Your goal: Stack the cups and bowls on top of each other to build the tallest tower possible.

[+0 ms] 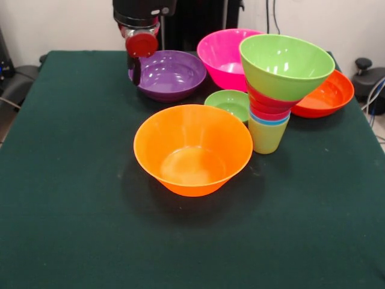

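Note:
The tower [269, 114] stands right of centre: a yellow-green cup [266, 137] lowest, a blue cup rim [269, 121] and red pieces [267, 103] nested above it, and a lime green bowl [286, 66] on top. A big orange bowl [192, 150] sits upright in the middle. Behind it are a purple bowl [174, 73], a pink bowl [221, 57], a small green bowl [230, 103] and a red-orange bowl [328, 95]. My gripper [137, 67] hangs at the purple bowl's left rim; whether it touches or holds the rim is unclear.
A dark green cloth [66, 180] covers the table. Dark equipment and cables sit beyond the table's left and right edges.

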Controlling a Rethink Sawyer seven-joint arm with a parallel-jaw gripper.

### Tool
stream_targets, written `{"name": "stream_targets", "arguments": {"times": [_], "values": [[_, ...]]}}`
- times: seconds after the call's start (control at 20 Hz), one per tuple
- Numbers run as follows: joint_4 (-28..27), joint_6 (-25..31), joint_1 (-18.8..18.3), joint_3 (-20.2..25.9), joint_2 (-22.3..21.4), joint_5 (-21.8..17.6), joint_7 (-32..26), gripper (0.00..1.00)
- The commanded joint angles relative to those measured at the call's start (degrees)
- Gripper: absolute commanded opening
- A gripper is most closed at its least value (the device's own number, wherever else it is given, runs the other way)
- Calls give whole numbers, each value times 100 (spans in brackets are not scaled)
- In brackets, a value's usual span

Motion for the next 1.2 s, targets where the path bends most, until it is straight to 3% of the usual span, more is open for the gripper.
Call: {"name": "stream_targets", "arguments": {"times": [0.05, 0.45, 0.7, 1.2], "values": [[297, -44, -108, 657, 62, -365, -651, 100], [502, -167, -230, 414, -24, 34, 30, 100], [570, -235, -458, 348, -70, 70, 81, 100], [851, -922, -689, 259, 216, 387, 679, 100]]}}
